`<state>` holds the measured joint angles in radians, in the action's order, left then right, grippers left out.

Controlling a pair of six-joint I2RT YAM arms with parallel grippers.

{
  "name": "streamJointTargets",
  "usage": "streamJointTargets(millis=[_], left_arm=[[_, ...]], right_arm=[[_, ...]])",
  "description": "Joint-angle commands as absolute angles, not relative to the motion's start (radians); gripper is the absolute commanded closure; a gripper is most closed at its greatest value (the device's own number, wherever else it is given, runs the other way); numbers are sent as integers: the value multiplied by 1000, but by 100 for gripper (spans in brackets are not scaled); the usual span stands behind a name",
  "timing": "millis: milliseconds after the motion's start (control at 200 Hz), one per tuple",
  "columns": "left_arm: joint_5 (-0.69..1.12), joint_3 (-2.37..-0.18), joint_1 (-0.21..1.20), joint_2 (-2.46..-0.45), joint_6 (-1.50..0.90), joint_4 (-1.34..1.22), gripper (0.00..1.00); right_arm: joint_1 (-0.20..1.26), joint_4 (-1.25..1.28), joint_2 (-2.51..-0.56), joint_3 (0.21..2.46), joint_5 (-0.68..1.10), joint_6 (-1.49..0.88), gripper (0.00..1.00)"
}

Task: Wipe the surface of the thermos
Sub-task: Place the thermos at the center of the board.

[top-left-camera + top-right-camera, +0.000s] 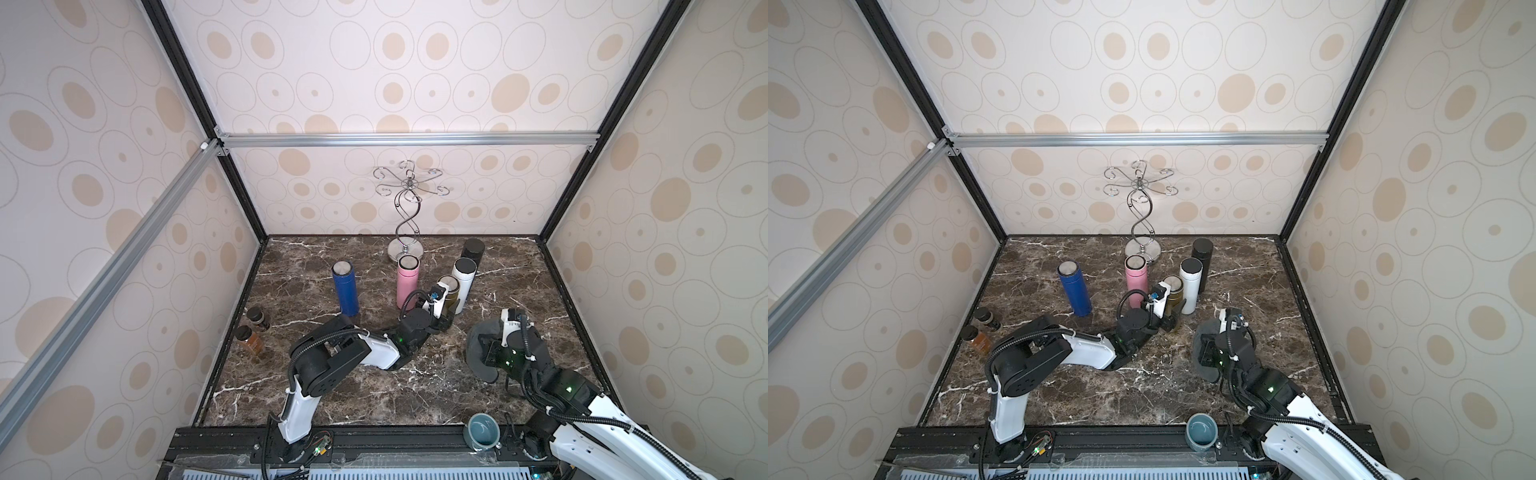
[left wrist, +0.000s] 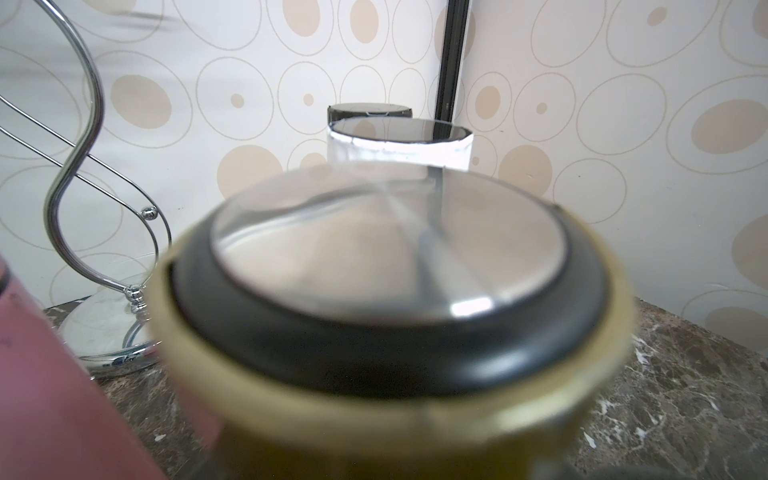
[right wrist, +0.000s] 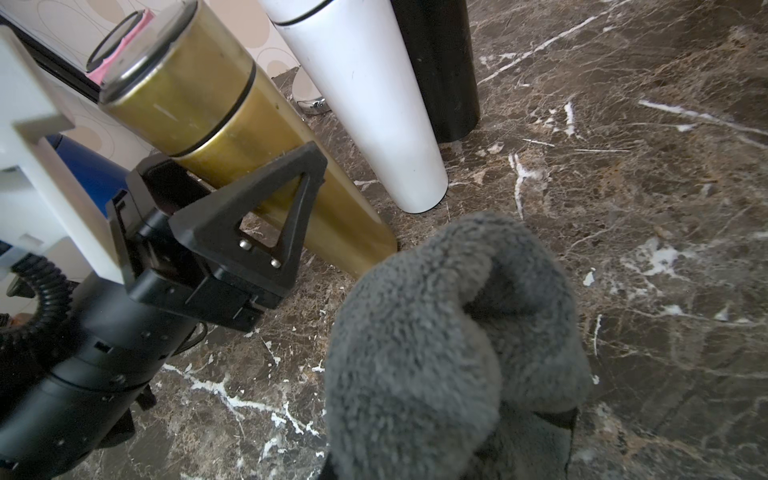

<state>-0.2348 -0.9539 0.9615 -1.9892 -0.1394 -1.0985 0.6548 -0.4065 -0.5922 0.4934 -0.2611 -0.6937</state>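
Gold thermos stands upright among the other bottles toward the back of the marble table, a little right of its middle. My left gripper has it clamped high on the body, one black finger pressed against each side. From my left wrist I look down onto its steel lid, blurred by closeness.

My right gripper is closed tight on a gray fleecy cloth, which bunches into a thick fold around the fingers. In both top views the cloth hangs near the thermos, on its right and closer to the front edge, with a gap of bare marble between them. I cannot tell whether the cloth touches the table.

Just beside the thermos on its right stands a white thermos, and behind that a black thermos. A pink thermos stands close on the left, with a chrome hook stand behind it. Farther left a blue thermos stands apart. Two small dark-capped jars sit near the left wall, and a teal cup rests at the front rail.
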Motion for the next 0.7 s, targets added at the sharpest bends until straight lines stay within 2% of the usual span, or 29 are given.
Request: streamJointTargets(millis=[0, 55, 135, 205, 270, 295, 345, 695], left_arm=[[-257, -967, 971, -1989, -115, -1192, 32], [-264, -965, 972, -1988, -113, -1193, 22], [-264, -964, 973, -1986, -109, -1192, 19], [-264, -960, 973, -1984, -107, -1192, 11], [-269, -955, 973, -1982, -106, -1194, 10], [-271, -952, 974, -1981, -105, -1197, 4], [-276, -945, 975, -1978, -105, -1205, 1], [-308, -883, 979, -1916, -87, -1212, 0]], right_arm=[[650, -399, -583, 490, -261, -690, 100], [650, -397, -585, 490, -257, -690, 100], [649, -396, -585, 490, -254, -691, 100], [649, -395, -583, 491, -253, -692, 100], [649, -396, -583, 492, -253, -692, 100], [649, -397, -582, 492, -253, -691, 100], [650, -396, -581, 491, -251, -692, 100], [650, -404, -582, 513, -246, -676, 100]])
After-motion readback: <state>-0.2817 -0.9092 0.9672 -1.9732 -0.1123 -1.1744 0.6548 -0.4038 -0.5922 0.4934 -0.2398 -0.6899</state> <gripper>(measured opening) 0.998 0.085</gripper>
